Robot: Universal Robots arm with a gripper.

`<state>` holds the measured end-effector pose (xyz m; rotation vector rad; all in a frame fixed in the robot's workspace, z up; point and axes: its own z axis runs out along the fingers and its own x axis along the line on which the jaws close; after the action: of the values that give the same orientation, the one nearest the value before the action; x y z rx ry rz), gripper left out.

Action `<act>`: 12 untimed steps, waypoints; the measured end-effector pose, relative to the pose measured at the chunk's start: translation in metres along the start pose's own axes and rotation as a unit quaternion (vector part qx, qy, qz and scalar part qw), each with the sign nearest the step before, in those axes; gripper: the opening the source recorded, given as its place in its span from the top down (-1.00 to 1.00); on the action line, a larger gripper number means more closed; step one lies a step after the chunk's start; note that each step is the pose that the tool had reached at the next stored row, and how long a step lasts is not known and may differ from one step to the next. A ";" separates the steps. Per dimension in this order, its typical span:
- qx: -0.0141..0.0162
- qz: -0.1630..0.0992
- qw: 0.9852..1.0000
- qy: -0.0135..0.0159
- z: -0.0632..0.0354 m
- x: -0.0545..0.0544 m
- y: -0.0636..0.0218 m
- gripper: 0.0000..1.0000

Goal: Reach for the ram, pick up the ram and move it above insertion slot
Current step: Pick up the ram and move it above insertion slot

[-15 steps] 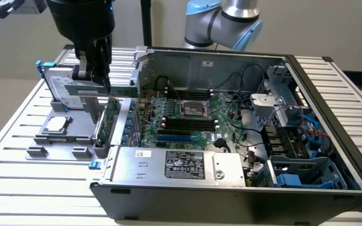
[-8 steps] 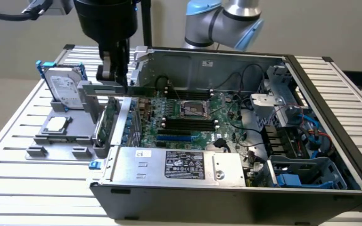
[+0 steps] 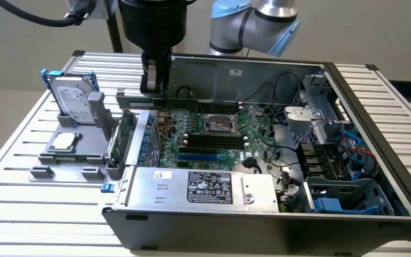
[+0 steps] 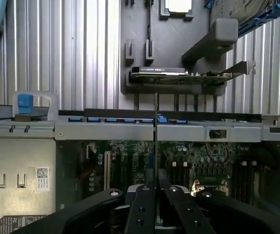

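One thin green ram (image 3: 157, 99) sits clamped in the black pincer (image 3: 155, 88).

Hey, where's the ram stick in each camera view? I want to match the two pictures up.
Exterior view: the ram hangs level in the gripper, above the motherboard at the open case's far wall.
Wrist view: the ram is edge-on, a thin line between the fingers, crossing the case's rim.
Shared landmark: the loose processor chip on the grey fixture outside the case.
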<state>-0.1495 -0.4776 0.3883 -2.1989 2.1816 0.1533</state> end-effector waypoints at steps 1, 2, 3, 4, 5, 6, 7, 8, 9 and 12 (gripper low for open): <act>0.000 0.000 1.000 0.000 -0.0002 0.000 -0.0045 0.73; 0.000 -0.001 1.000 0.000 -0.0004 0.000 -0.0089 0.73; 0.000 -0.001 1.000 0.000 -0.0006 0.000 -0.0134 0.73; 0.000 -0.002 1.000 0.000 -0.0007 0.000 -0.0179 0.73; 0.000 -0.002 1.000 0.000 -0.0009 0.000 -0.0224 0.73; 0.000 -0.002 1.000 0.000 -0.0011 0.000 -0.0269 0.73; 0.000 -0.002 1.000 0.000 -0.0012 0.000 -0.0318 0.73; 0.000 -0.002 1.000 0.000 -0.0014 0.000 -0.0363 0.73; 0.000 -0.002 1.000 0.000 -0.0015 0.000 -0.0408 0.73; 0.000 -0.002 1.000 0.000 -0.0017 -0.002 -0.0543 0.73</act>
<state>-0.0951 -0.4756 0.3879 -2.2042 2.1768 0.1535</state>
